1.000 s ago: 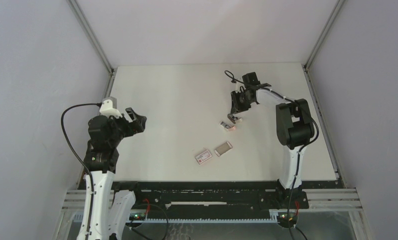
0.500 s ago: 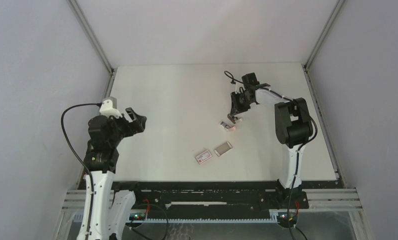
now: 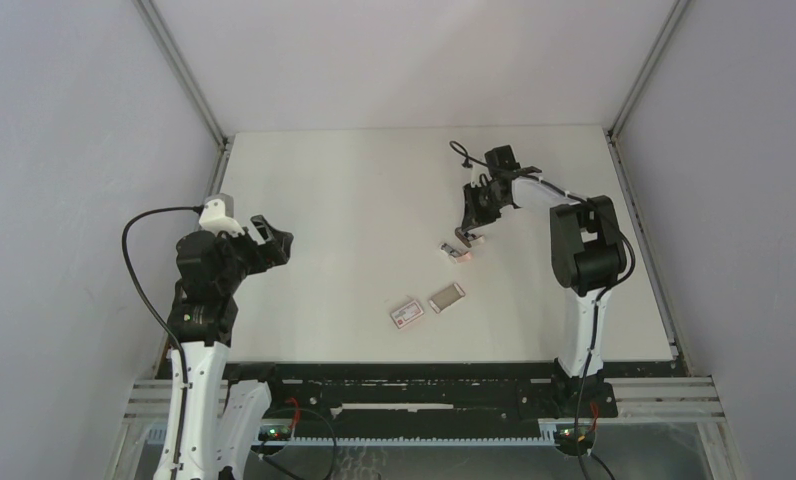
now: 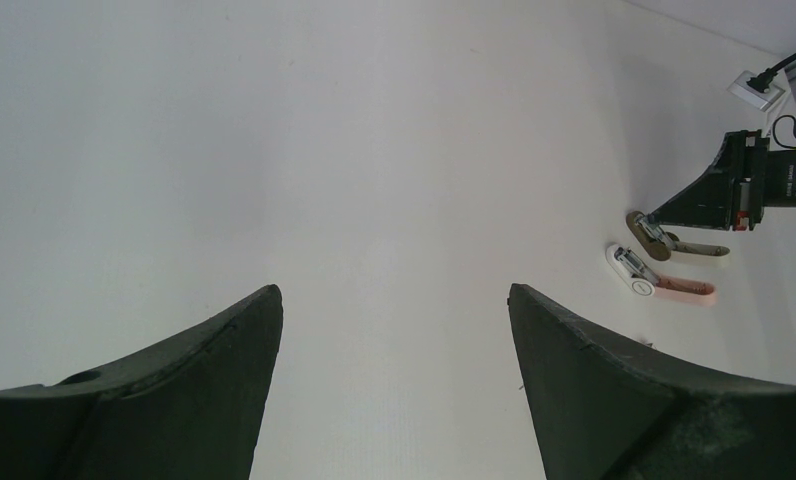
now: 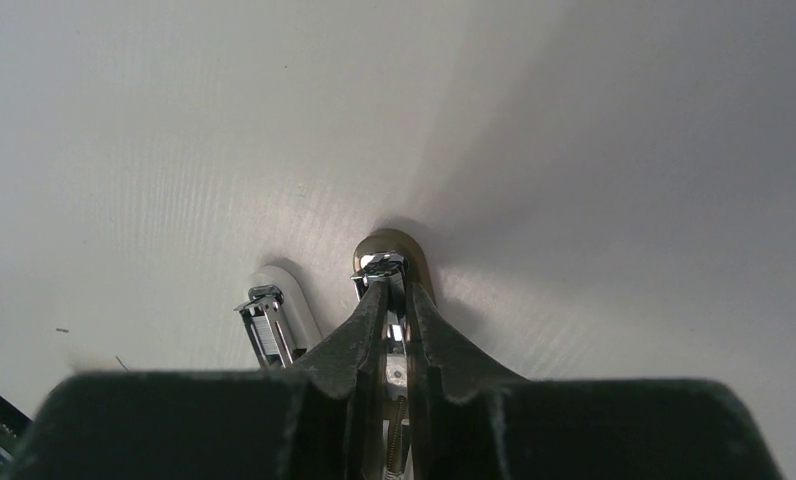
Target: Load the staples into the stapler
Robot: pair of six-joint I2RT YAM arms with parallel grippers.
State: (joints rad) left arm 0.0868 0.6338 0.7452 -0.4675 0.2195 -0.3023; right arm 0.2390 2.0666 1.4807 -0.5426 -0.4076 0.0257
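The small pink-and-white stapler (image 3: 461, 250) lies opened out right of the table's middle. My right gripper (image 3: 466, 233) points down on the brown stapler beside it. In the right wrist view the gripper (image 5: 395, 292) is shut on the stapler's chrome arm (image 5: 380, 266), with a spring showing between the fingers. The white stapler (image 5: 272, 322), with its open metal channel, lies just to the left. The staples (image 3: 446, 296) sit in a flat grey tray nearer the front, beside the white box with a red label (image 3: 406, 314). My left gripper (image 3: 274, 238) is open and empty at the far left, above bare table (image 4: 394, 292).
The left wrist view shows the staplers (image 4: 636, 272) and the right gripper (image 4: 719, 195) far off to its right. The right gripper's camera with a black cable is behind them. Grey walls enclose the table (image 3: 354, 200) on three sides.
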